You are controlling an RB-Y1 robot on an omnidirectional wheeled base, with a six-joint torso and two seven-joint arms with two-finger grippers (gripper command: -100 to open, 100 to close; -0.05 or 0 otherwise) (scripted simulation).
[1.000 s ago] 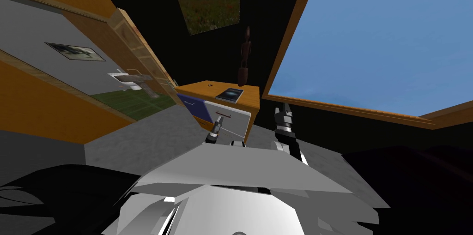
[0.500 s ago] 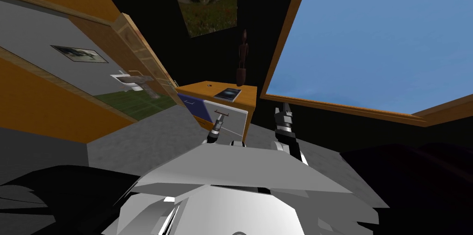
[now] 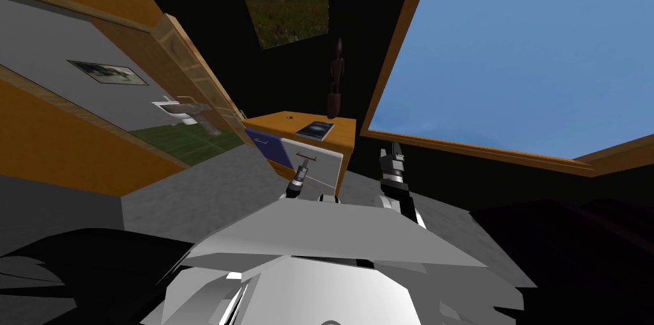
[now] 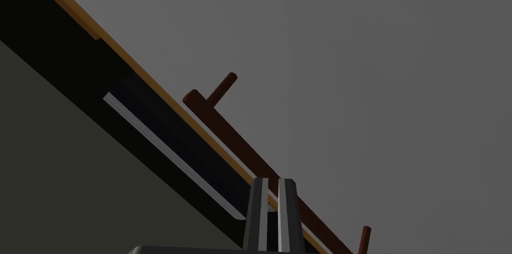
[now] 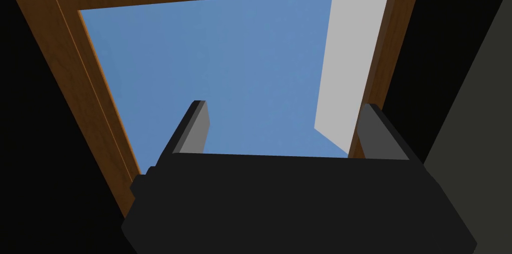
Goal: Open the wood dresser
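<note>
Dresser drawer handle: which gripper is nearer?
Left. The left gripper has its shut fingers right at the dark red handle on the grey drawer front; the right gripper hangs beside the dresser, fingers open.

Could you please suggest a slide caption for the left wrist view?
Left gripper, jaws shut, at the dark brown bar handle of a grey drawer front.

The left arm (image 3: pixel 295 186) stretches forward, slim and straight. The left hand (image 4: pixel 274 182) at its end has its two fingers (image 4: pixel 259 208) drawn close together, side by side, with only a sliver of gap between them. The right arm (image 3: pixel 397 192) stands well apart from the left one, its forearm raised. The right hand (image 3: pixel 390 149) points upward, its two fingers (image 5: pixel 196 125) spread wide.
</note>
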